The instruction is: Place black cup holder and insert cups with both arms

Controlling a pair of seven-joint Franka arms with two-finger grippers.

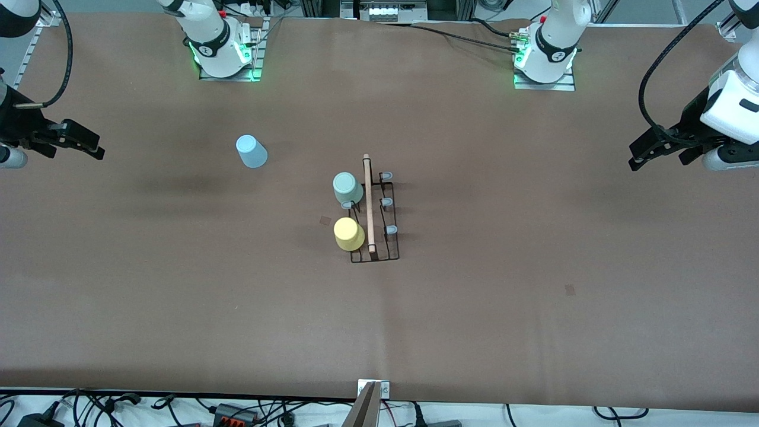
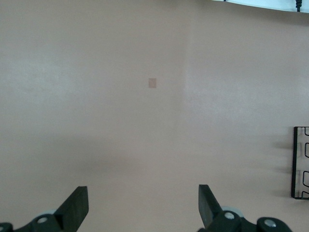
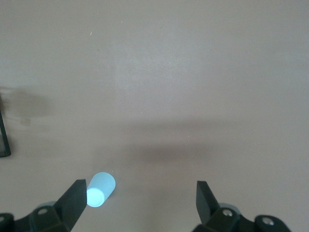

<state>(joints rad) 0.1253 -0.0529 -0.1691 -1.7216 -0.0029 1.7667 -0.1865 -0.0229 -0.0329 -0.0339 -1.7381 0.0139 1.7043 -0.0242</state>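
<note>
— Two cups, mint [image 1: 347, 188] and yellow [image 1: 348, 233], are sitting upside down on the black cup holder [image 1: 375, 216] mid-worktop [image 1: 533, 308]; I'm seeing the blue cup [image 1: 251, 151] standing apart, toward the right arm's end.

— Pincers?

— Left pincer [image 1: 655, 148] and right pincer [image 1: 77, 141] are both hanging spread, empty, well apart from the holder, over their own ends.
</note>
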